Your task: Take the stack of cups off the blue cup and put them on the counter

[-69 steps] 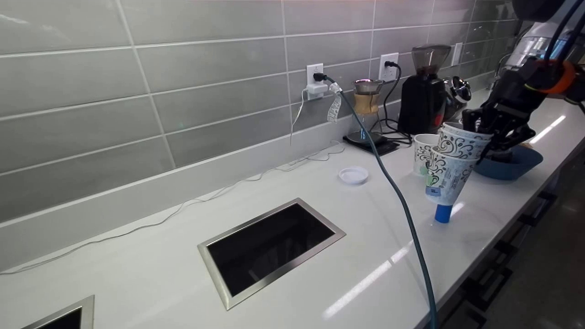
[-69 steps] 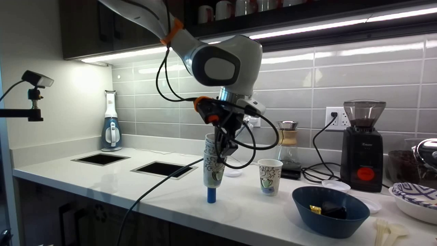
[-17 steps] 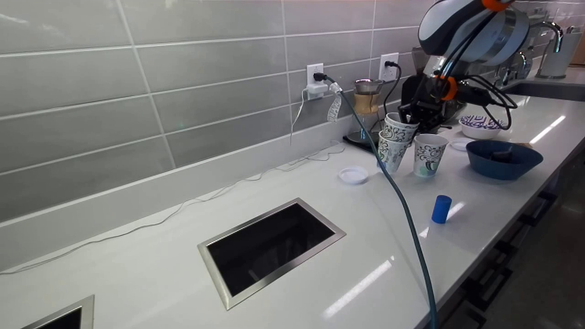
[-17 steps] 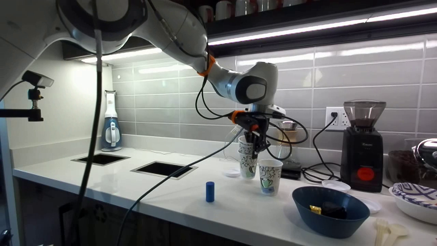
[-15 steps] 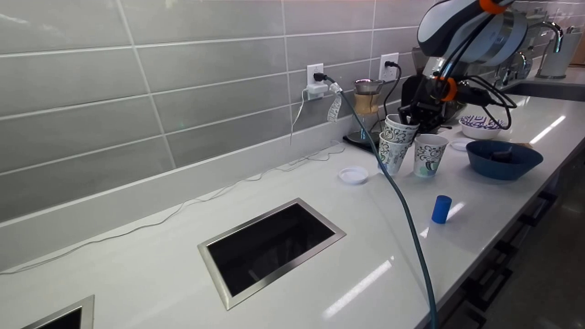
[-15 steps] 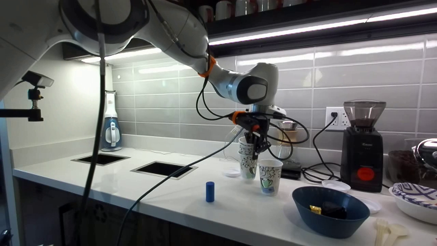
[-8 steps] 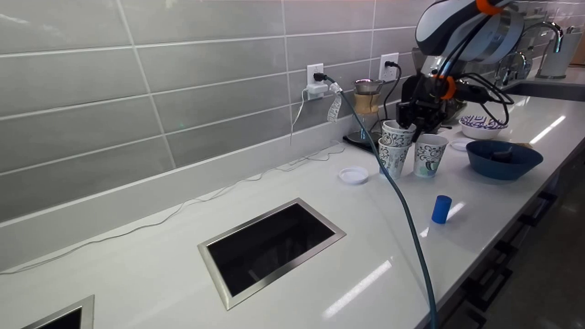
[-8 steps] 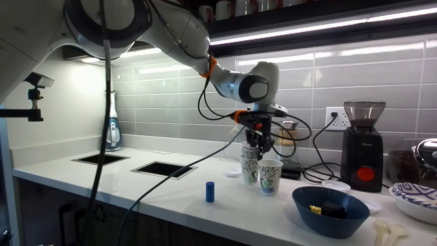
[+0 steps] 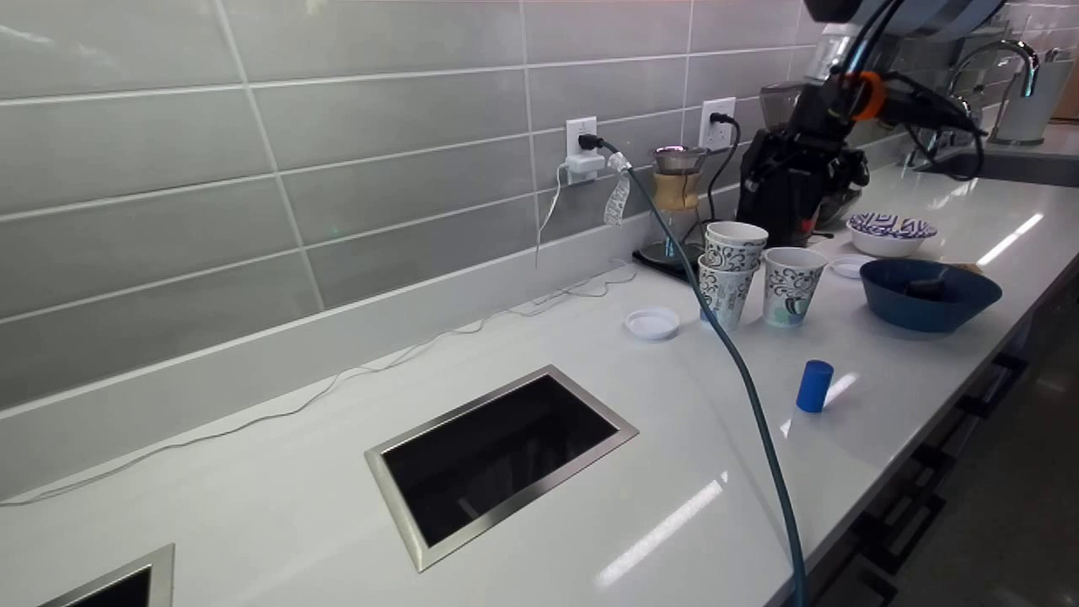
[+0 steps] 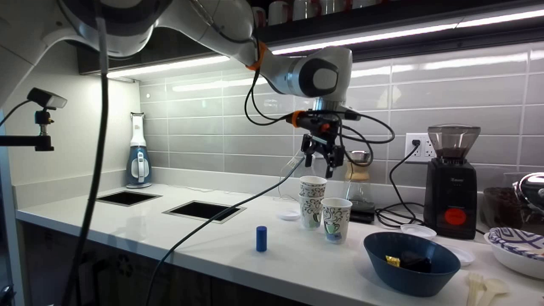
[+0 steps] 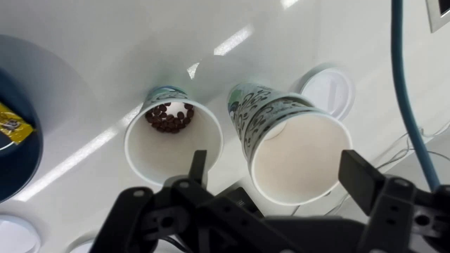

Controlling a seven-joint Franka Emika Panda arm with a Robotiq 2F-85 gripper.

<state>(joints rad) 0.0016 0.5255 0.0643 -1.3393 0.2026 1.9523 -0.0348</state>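
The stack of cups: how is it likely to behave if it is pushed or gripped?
The stack might tip easily, being tall with a narrow base. Looking thin and papery, it could dent if squeezed. Its upper cups, only partly nested, may wobble.

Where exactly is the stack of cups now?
In both exterior views, the stack of cups stands on the counter, left of the single patterned cup.

Glossy counter; ppr cup stack.

A sink, faucet, coffee grinder, white counter and tiled wall mark this as a kitchen.
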